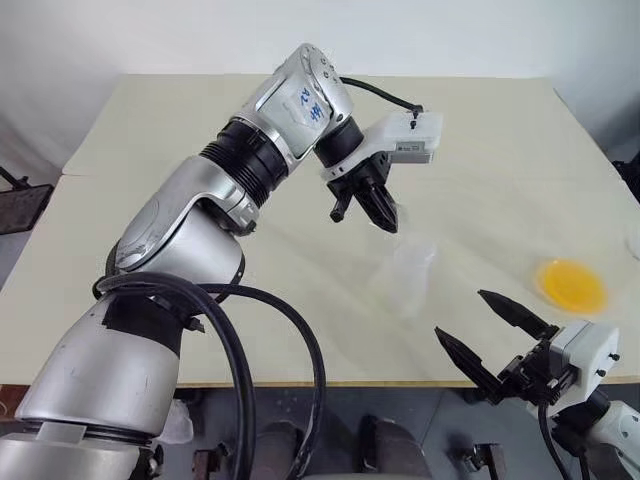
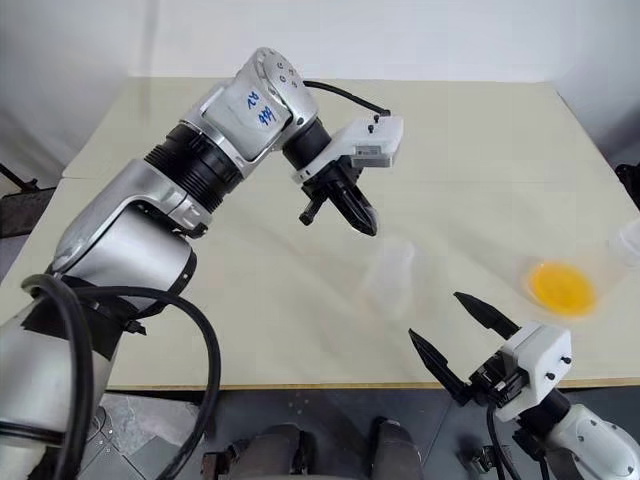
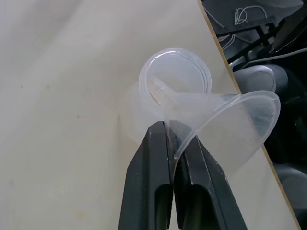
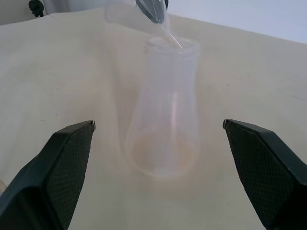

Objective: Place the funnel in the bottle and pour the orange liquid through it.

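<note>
The two head views look forward and down from above over the desk (image 1: 480, 130), taking in nearly the same stretch, both arms included. The left wrist view looks steeply down, close over the bottle (image 3: 175, 79) mouth near the desk edge. The right wrist view looks level across the desk at that same bottle, close by.

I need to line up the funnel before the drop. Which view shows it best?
The left wrist view: the funnel is pinched by its rim in the left tool, spout over the bottle mouth. The right wrist view catches just its spout tip at the mouth; in the eye views it is barely visible.
</note>
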Available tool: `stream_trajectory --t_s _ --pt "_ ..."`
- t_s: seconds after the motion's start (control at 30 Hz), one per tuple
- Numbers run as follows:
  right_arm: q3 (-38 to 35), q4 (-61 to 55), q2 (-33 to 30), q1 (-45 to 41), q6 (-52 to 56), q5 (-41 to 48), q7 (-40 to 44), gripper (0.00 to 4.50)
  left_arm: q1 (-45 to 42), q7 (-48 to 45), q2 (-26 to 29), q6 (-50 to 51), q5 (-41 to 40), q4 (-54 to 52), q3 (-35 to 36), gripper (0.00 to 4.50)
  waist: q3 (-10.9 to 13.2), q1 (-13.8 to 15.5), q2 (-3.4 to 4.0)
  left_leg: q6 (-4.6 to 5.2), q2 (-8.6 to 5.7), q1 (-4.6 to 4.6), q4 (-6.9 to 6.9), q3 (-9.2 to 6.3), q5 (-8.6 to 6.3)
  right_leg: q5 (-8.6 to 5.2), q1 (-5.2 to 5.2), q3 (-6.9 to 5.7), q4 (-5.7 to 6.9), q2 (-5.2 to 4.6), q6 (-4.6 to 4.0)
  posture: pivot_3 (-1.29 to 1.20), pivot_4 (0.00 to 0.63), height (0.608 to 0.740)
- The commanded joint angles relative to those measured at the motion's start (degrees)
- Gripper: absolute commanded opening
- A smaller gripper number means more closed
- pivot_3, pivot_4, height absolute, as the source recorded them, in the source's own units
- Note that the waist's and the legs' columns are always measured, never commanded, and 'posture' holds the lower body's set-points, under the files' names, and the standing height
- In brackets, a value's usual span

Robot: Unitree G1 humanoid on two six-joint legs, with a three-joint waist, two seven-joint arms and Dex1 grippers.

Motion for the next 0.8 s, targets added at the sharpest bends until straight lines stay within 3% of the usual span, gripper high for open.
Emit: stream_trajectory --t_s 0.03,0.43,0.8 --pt "-0.3 -1.9 0.6 0.4 -1.6 0.1 -0.4 4.5 -3.4 -6.4 -0.6 -2.3 -1.1 0.4 -0.8 0.04 0.0 0.0 0.0 0.01 -0.01 -0.01 0.0 0.01 0.0 0.0 -0.01 0.0 0.0 0.0 0.0 0.0 0.15 0.74" --pt "0.6 -1.8 1.4 1.1 -2.5 -0.9 -0.5 4.5 -5.7 -6.4 -0.4 -5.3 -6.6 -1.8 -7.3 0.04 0.0 0.0 0.0 0.03 0.0 -0.02 0.0 0.02 0.0 0.0 -0.04 0.01 0.01 0.0 0.0 0.0 0.15 0.74" --pt "0.9 -2.0 2.1 1.8 -3.0 -1.7 -0.4 4.5 -7.8 -6.4 -3.1 -9.9 -6.6 0.8 -9.4 0.04 0.0 0.0 0.0 0.06 -0.02 -0.03 0.0 0.04 0.0 0.0 -0.04 0.02 0.01 0.0 0.0 0.0 0.15 0.74"
